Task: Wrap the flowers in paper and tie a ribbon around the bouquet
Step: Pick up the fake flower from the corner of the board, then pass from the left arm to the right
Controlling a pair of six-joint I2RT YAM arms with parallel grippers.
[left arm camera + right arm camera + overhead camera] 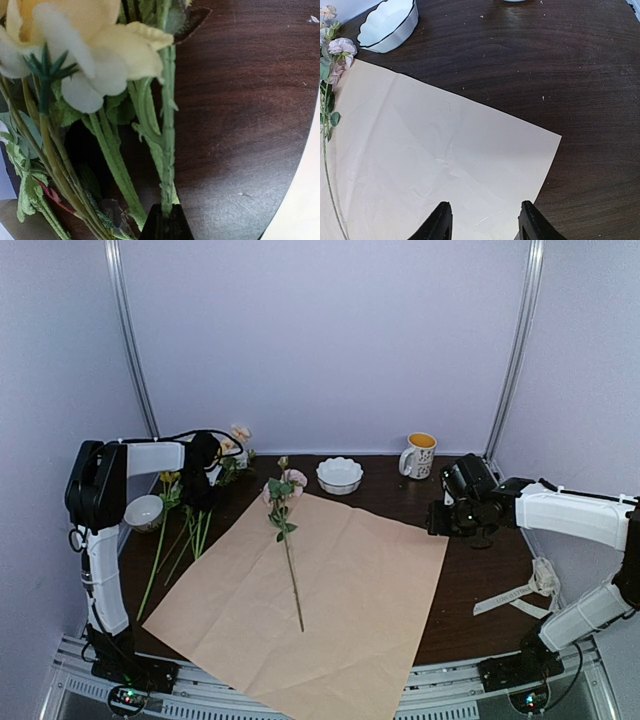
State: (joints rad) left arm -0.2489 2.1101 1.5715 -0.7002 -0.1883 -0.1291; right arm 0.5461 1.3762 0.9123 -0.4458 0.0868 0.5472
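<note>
step: we were fetching the next stem | left gripper: we saw it pinched shut on one green stem among the flowers, left of the paper | right gripper: half open, empty, over the paper's corner | advice: we judged a slow, straight lift would avoid snagging neighbours

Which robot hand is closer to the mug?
Right. The right gripper hovers close by the mug; the left gripper is far across the table, among the flowers.
</note>
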